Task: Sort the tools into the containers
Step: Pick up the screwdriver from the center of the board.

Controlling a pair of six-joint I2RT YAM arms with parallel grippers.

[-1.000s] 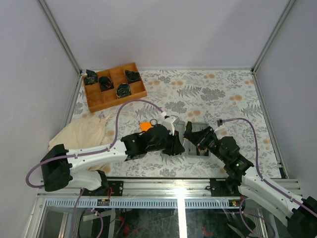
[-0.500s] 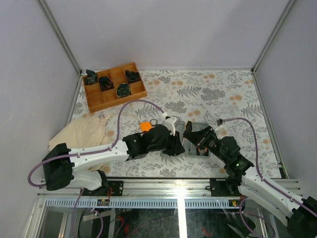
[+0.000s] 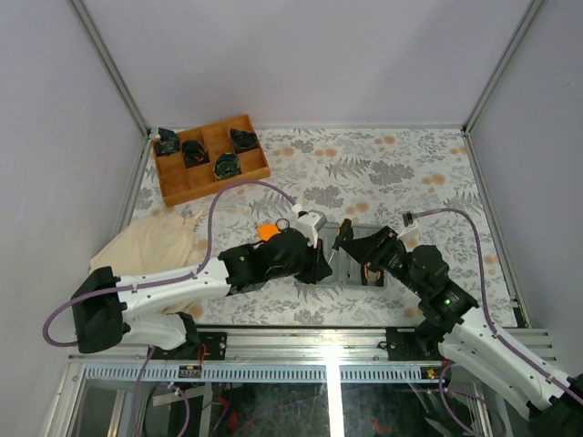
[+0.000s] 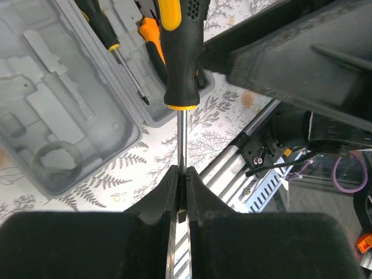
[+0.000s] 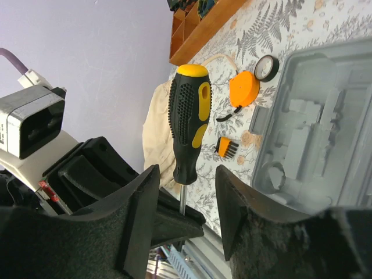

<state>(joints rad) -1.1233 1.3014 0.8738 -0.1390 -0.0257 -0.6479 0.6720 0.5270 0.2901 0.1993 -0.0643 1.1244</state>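
My left gripper (image 4: 181,186) is shut on the steel shaft of a black-and-yellow screwdriver (image 4: 180,52) and holds it upright above the table, beside the open grey case (image 4: 70,116). My right gripper (image 5: 187,174) is open, its jaws on either side of the screwdriver's handle (image 5: 189,122) without touching it. A smaller screwdriver (image 4: 110,43) and orange-handled pliers (image 4: 150,35) lie in the case's far half. In the top view both grippers meet over the case (image 3: 364,229). The orange tape measure (image 5: 244,87), a black ring (image 5: 266,67) and an orange bit holder (image 5: 226,147) lie on the table left of the case.
A brown wooden divided tray (image 3: 209,159) with black parts stands at the back left. A beige cloth (image 3: 155,241) lies at the left. The table's near edge and metal rail run just below the grippers.
Both arms barely moved, with the screwdriver between them. The left gripper stays shut on the shaft.
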